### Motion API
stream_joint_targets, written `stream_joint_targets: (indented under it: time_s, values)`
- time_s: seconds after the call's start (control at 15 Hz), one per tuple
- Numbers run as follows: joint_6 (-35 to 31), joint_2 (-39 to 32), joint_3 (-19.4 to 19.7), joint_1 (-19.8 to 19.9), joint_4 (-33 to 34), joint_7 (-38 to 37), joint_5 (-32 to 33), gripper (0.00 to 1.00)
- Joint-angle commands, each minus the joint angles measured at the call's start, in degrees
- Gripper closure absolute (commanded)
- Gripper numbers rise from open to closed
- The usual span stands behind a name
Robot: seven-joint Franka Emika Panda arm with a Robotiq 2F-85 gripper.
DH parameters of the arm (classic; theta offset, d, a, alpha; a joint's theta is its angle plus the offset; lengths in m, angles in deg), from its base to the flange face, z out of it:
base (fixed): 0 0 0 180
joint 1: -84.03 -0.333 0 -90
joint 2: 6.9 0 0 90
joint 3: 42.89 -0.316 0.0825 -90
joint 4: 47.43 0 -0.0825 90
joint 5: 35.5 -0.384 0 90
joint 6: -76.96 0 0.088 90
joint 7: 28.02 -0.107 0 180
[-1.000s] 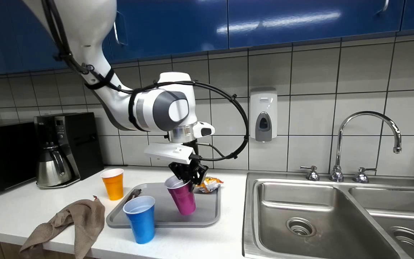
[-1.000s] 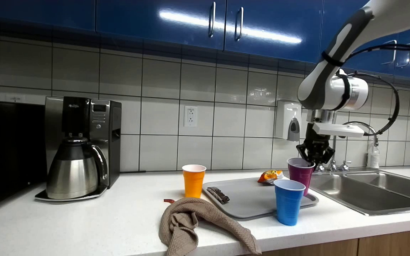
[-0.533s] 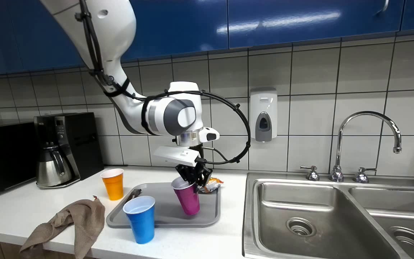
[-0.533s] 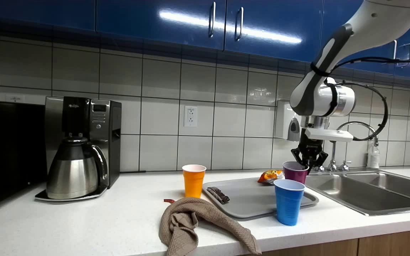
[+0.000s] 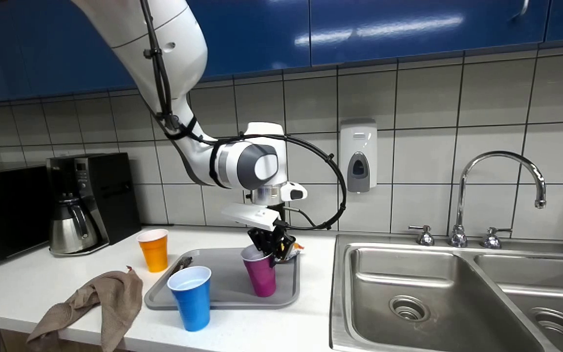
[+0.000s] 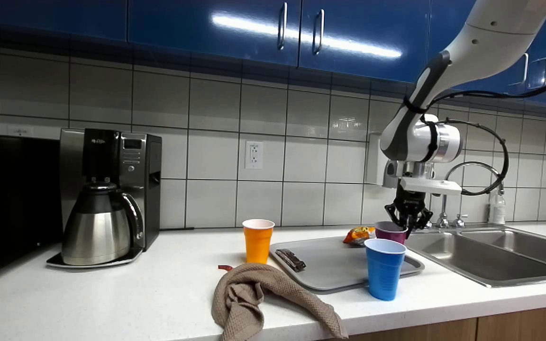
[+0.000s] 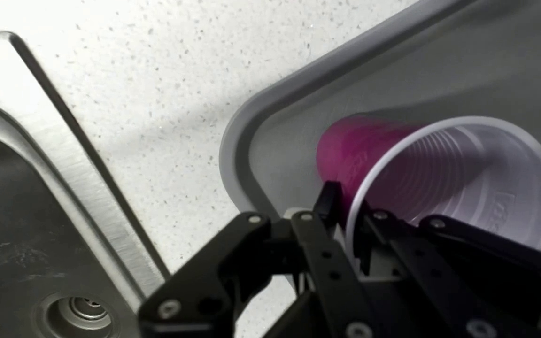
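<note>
Gripping the purple cup (image 5: 260,277) by its rim, the claw (image 7: 351,213) is clamped on one wall, one finger inside, one outside. Cup sits tilted over the gray tray (image 5: 225,276), by the corner toward the sink (image 5: 341,293); can't tell if its base touches. Main risk, I'd say: a thin wall held on one side only, so the cup could swivel or slip if its base catches the tray. Too much downward push could buckle the plastic. Letting go at this lean would probably leave it standing. A base landing on the raised tray rim would likely rock it over, though.

Snack bag (image 6: 359,235) lies on the tray near the claw; a low sideways swing could shove it. Blue cup (image 6: 385,272) stands upright on the tabletop (image 6: 168,293) at the tray's front edge; looks light, so a bump from the purple one might send it over. Dark wrapped bar (image 6: 290,260) at the tray's other end, little threat. Orange cup (image 6: 258,241) upright past the tray, and the brown cloth (image 6: 254,277) drooping over the tabletop edge: only a wide stray sweep would reach either. Coffee maker (image 6: 133,189) well apart, lowest risk.
</note>
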State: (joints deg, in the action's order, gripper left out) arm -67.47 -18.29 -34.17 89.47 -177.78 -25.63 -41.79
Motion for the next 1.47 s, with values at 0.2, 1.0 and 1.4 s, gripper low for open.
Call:
stream_joint_targets:
  time_s: [0.2,1.0,1.4]
  values:
    - [4.9,-0.3,-0.8,1.9,3.1,0.5,-0.5,0.46]
    - [2.5,6.8,0.2,2.6,-1.7,2.0,2.1,0.00]
    - [2.4,12.9,0.4,3.0,-6.3,5.5,2.2,0.00]
